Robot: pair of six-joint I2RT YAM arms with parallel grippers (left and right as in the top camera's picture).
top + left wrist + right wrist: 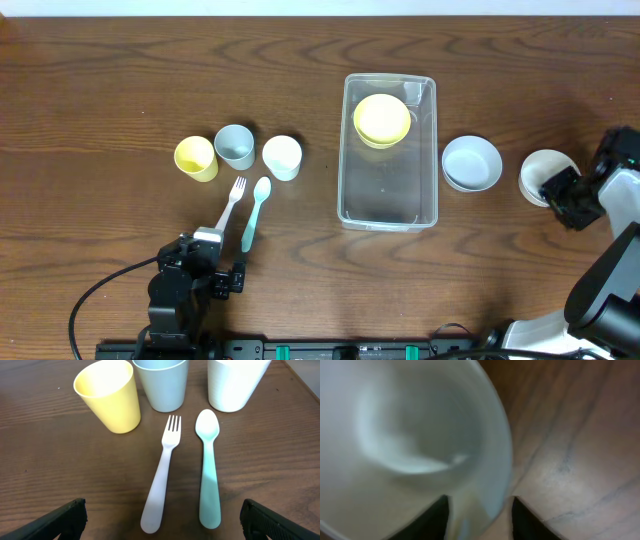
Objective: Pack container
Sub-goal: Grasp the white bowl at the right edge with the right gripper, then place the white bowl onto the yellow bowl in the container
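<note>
While the left gripper hangs wide open and empty before the fork and spoon, the right gripper straddles the white bowl's rim; you cannot tell whether it clamps. The container sits mid-table, with a yellow bowl inside its far end.

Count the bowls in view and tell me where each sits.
3. A yellow bowl lies inside the container; a pale blue bowl stands right of it; a white bowl sits farthest right. None appears hidden.
</note>
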